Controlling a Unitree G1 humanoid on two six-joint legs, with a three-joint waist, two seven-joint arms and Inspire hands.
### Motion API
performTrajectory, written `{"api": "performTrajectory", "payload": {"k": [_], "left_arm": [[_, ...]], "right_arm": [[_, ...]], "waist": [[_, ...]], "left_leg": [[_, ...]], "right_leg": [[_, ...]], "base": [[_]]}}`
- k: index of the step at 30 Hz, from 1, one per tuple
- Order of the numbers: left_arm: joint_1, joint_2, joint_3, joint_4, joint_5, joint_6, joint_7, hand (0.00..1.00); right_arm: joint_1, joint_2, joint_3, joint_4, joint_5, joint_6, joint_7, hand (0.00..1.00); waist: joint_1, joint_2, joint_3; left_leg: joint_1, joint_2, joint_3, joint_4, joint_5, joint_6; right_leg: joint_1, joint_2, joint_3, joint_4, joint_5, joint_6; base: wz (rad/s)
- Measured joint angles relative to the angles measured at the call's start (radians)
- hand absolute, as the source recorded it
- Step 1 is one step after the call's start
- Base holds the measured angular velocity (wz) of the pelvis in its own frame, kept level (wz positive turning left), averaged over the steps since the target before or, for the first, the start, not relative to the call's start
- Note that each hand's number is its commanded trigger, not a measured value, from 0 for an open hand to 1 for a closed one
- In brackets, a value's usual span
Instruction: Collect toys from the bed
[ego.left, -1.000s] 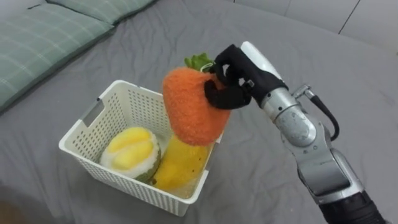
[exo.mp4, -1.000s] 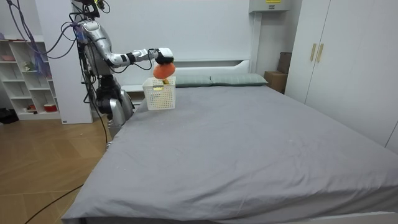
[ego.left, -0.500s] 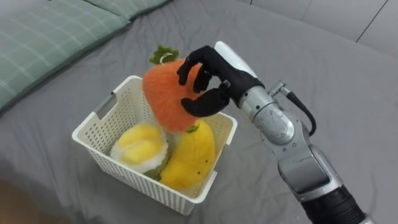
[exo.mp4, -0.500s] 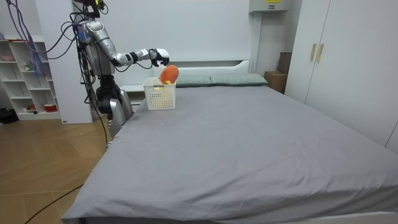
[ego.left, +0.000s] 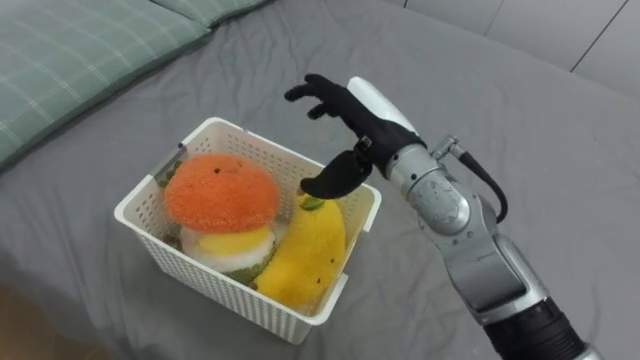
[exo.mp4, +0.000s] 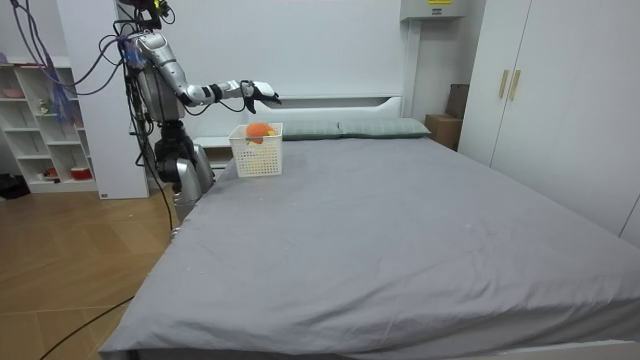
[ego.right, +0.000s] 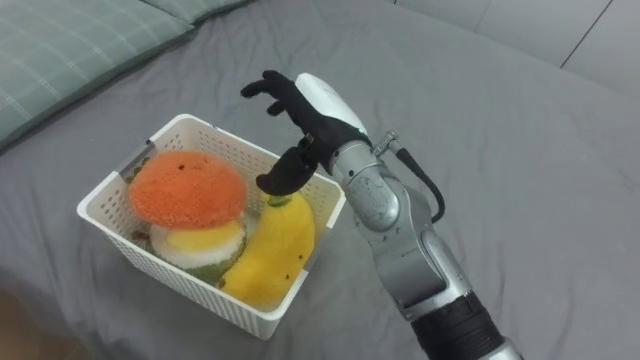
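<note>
The right hand (ego.left: 358, 125) is hovering just above the far right corner of the white perforated plastic basket (ego.left: 210, 285), and it is holding nothing. Its dark fingers (ego.left: 312, 92) are reaching forward, spread and only loosely bent, while the thumb is hanging down apart from them toward the basket's rim.

The round, fuzzy orange plush toy (ego.left: 220, 192) is lying inside the basket, on the left side, riding on top of the pile. It is resting on a yellow-and-white rounded plush toy (ego.left: 228, 245), which is peeking out beneath it. Beside them, a long yellow plush banana (ego.left: 305, 250) is leaning along the basket's right wall, with its upper end close under the thumb.

The basket is sitting on the smooth grey bed sheet (ego.left: 520, 120), and a pale green checked pillow (ego.left: 70, 60) is lying well apart from it at the upper left.

In the room view, the robot is standing upright beside the bed near its head end, on the room view's left, with its right arm stretching out over the basket (exo.mp4: 257, 155). White wardrobe doors (exo.mp4: 560, 90) are lining the room view's right.
</note>
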Motion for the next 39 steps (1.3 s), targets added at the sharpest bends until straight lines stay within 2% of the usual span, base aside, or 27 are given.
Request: {"api": "performTrajectory", "payload": {"k": [12,22,25,28,30,31,33,35,37,39], "left_arm": [[-0.003,0.0,0.0,-0.002,0.0,0.002,0.0,0.0],[-0.001,0.0,-0.001,-0.001,-0.012,0.006,0.001,0.0],[0.006,-0.002,0.0,-0.001,-0.008,0.003,0.002,0.0],[0.025,-0.005,0.001,-0.002,-0.004,-0.004,0.011,0.0],[0.035,-0.018,0.019,-0.003,-0.005,-0.012,0.024,0.0],[0.037,-0.018,0.019,-0.003,-0.005,-0.016,0.024,0.0],[0.051,-0.02,0.022,-0.009,-0.011,-0.034,0.033,0.0],[0.053,-0.021,0.029,-0.01,-0.013,-0.044,0.035,0.0],[0.058,-0.021,0.033,-0.01,-0.018,-0.058,0.041,0.0],[0.081,-0.02,0.045,-0.009,-0.057,-0.077,0.045,0.0]], "right_arm": [[0.0,-0.002,0.0,0.026,0.006,0.0,-0.001,0.0],[0.0,-0.012,0.0,0.03,0.106,-0.002,-0.051,0.0],[0.0,-0.021,-0.005,0.03,0.141,-0.007,-0.069,0.0],[0.007,-0.026,-0.053,0.03,0.215,-0.019,-0.097,0.0],[0.035,-0.041,-0.121,0.03,0.272,-0.054,-0.152,0.0],[0.041,-0.047,-0.135,0.03,0.282,-0.06,-0.168,0.0],[0.08,-0.05,-0.196,0.029,0.326,-0.098,-0.221,0.0],[0.115,-0.053,-0.239,0.029,0.372,-0.116,-0.259,0.0],[0.147,-0.062,-0.276,0.031,0.436,-0.119,-0.292,0.0],[0.197,-0.07,-0.324,0.031,0.51,-0.127,-0.337,0.0]], "waist": [[-0.001,0.005,0.0028],[-0.018,0.027,-0.0028],[-0.039,0.029,-0.0058],[-0.063,0.027,-0.007],[-0.067,0.027,-0.0077],[-0.07,0.027,-0.0077],[-0.107,0.029,-0.0069],[-0.123,0.034,-0.0085],[-0.146,0.042,-0.0117],[-0.181,0.056,-0.0194]], "left_leg": [[-0.002,0.0,0.0,-0.001,0.0,0.0],[0.007,0.0,0.0,0.0,0.002,0.0],[0.007,0.0,0.0,0.001,0.002,0.001],[0.009,0.0,0.004,0.001,0.002,0.001],[0.017,0.001,0.012,0.004,0.003,0.002],[0.017,0.001,0.013,0.004,0.003,0.002],[0.016,0.002,0.014,0.006,0.003,0.002],[0.018,0.004,0.021,0.005,0.003,0.002],[0.027,0.009,0.044,0.0,0.003,0.002],[0.036,0.013,0.06,-0.017,0.002,0.002]], "right_leg": [[-0.003,0.0,0.0,-0.001,0.0,0.0],[0.009,-0.001,-0.001,0.0,0.0,0.0],[0.007,-0.001,-0.001,0.001,0.0,0.0],[0.008,-0.001,0.002,0.001,0.0,0.0],[0.008,-0.002,0.007,0.001,0.001,0.0],[0.008,-0.002,0.008,0.001,0.001,0.0],[0.009,-0.002,0.006,0.001,0.002,0.0],[0.008,-0.001,0.007,0.001,0.003,-0.001],[0.008,0.002,0.024,0.003,0.005,-0.002],[0.012,0.004,0.036,0.002,0.006,-0.002]], "base": [[0.0],[0.0],[0.0],[-0.01],[-0.08],[0.0],[0.02],[-0.1],[-0.21],[-0.23]]}}
